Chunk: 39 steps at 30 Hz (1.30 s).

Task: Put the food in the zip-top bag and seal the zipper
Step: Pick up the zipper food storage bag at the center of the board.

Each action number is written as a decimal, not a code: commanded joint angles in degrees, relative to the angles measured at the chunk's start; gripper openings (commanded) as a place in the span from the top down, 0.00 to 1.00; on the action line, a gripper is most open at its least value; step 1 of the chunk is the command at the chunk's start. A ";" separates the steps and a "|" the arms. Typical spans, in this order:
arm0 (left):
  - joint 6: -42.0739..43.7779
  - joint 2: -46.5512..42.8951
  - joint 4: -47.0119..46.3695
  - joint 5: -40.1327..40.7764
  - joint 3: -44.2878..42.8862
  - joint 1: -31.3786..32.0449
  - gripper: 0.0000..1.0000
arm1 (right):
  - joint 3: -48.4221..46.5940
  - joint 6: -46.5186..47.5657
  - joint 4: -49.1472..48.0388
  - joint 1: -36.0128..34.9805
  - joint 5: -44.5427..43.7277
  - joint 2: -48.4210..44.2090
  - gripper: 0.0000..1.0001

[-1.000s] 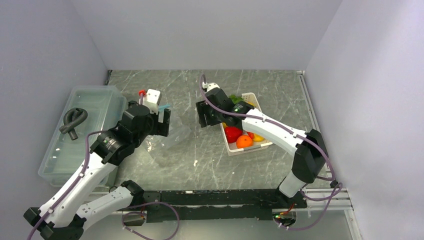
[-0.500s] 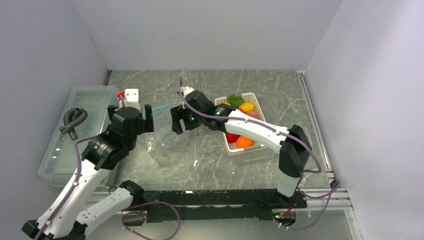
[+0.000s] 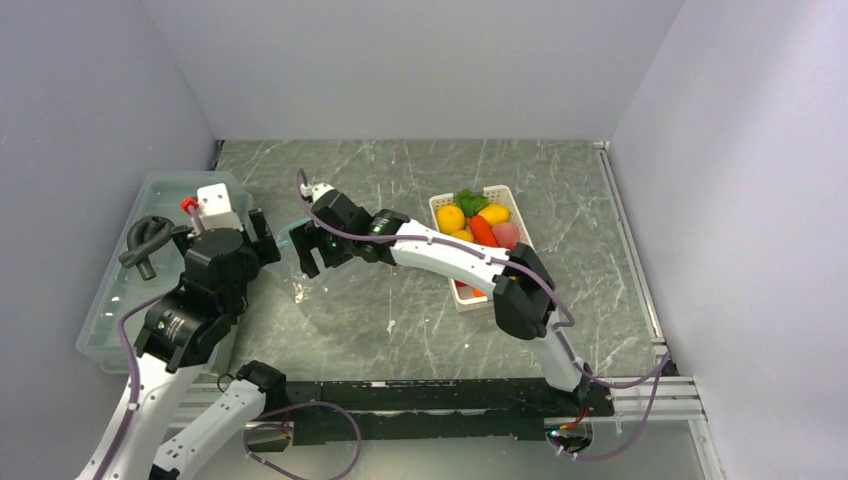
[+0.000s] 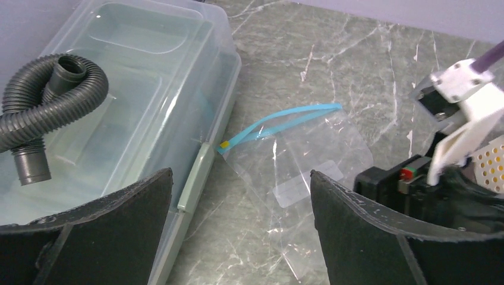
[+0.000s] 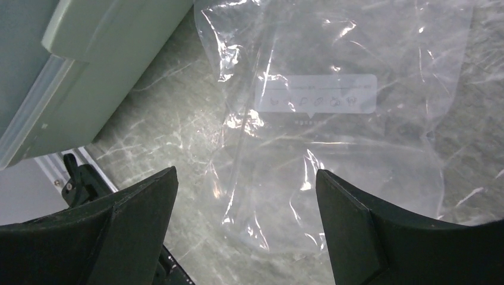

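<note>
Zip-top bag [image 5: 333,154] lies flat beneath spread right fingers [image 5: 107,237].

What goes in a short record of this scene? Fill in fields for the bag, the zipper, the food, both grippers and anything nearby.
zip-top bag: flat on the table, nothing inside
zipper: teal strip, its two halves apart, so unsealed
food: all in the white basket
left gripper: open, empty, facing the bag
right gripper: open, empty, over the bag
nearby: clear bin beside the bag, grey hose on its lid
</note>
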<state>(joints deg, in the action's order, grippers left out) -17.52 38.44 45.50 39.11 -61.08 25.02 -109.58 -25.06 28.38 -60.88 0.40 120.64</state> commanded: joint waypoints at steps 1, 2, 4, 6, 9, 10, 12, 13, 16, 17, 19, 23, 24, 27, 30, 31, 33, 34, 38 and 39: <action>-1.17 -1.61 -1.39 1.36 -0.61 -1.57 0.10 | -6.76 0.93 4.17 -1.03 -3.49 3.19 0.10; -1.26 -1.71 -1.38 1.34 -0.63 -1.82 0.10 | -7.34 0.97 4.47 -1.21 -3.82 3.97 0.09; -1.22 -1.98 -1.57 0.88 -0.57 -2.27 0.10 | -8.58 0.98 5.18 -1.46 -4.43 5.48 0.09; -1.20 -2.22 -1.78 0.63 -0.45 -2.72 0.10 | -9.13 1.06 5.40 -1.58 -5.05 6.64 0.09; -1.25 -2.49 -1.98 0.16 -0.36 -3.19 0.10 | -9.03 1.06 5.11 -1.69 -5.70 7.99 0.09; -1.23 -2.63 -1.99 0.02 -0.29 -3.29 0.10 | -9.25 1.13 5.23 -1.72 -5.88 8.52 0.10; -1.14 -2.59 -2.07 -0.01 -0.36 -3.46 0.10 | -10.01 1.35 5.72 -1.86 -6.30 9.68 0.11; -1.18 -2.57 -2.07 -0.05 -0.36 -3.48 0.10 | -10.44 1.47 6.07 -1.99 -6.68 10.23 0.11; -1.12 -2.63 -2.16 -0.50 -0.29 -3.57 0.10 | -11.78 1.97 6.74 -2.30 -7.70 11.74 0.13; -1.14 -2.62 -2.16 -0.60 -0.35 -3.65 0.10 | -12.06 2.17 6.89 -2.43 -8.11 12.18 0.14; -1.11 -2.66 -2.17 -0.58 -0.28 -3.74 0.10 | -12.72 2.50 7.24 -2.63 -8.80 12.93 0.16; -1.12 -2.70 -2.14 -0.70 -0.28 -3.75 0.10 | -13.07 3.59 7.84 -3.00 -11.05 13.86 0.23; -1.11 -2.68 -2.15 -0.70 -0.27 -3.79 0.10 | -13.08 3.81 8.05 -3.13 -11.84 13.98 0.25; -1.12 -2.79 -2.17 -0.88 -0.26 -3.83 0.10 | -12.62 4.43 8.60 -3.26 -13.49 14.14 0.33; -1.05 -2.75 -2.25 -1.04 -0.26 -3.83 0.10 | -11.29 4.81 8.13 -3.28 -14.14 13.65 0.47; -1.08 -2.66 -2.25 -1.04 -0.26 -3.83 0.10 | -10.75 4.96 7.89 -3.34 -14.20 13.39 0.53; -1.03 -2.46 -2.25 -1.00 -0.22 -3.83 0.10 | -9.60 5.37 7.40 -3.37 -14.26 12.80 0.64; -1.07 -2.41 -2.23 -1.05 -0.22 -3.83 0.10 | -9.01 5.56 7.13 -3.37 -14.24 12.52 0.69; -1.07 -2.30 -2.17 -0.95 -0.24 -3.90 0.10 | -6.62 6.28 6.24 -3.36 -14.63 11.05 0.91; -1.05 -2.27 -2.17 -1.01 -0.21 -3.92 0.10 | -5.83 6.40 5.92 -3.37 -14.78 10.50 1.00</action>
<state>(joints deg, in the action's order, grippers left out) -17.74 36.21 45.28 38.37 -61.08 21.45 -117.38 -19.64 35.94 -64.01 -12.29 134.37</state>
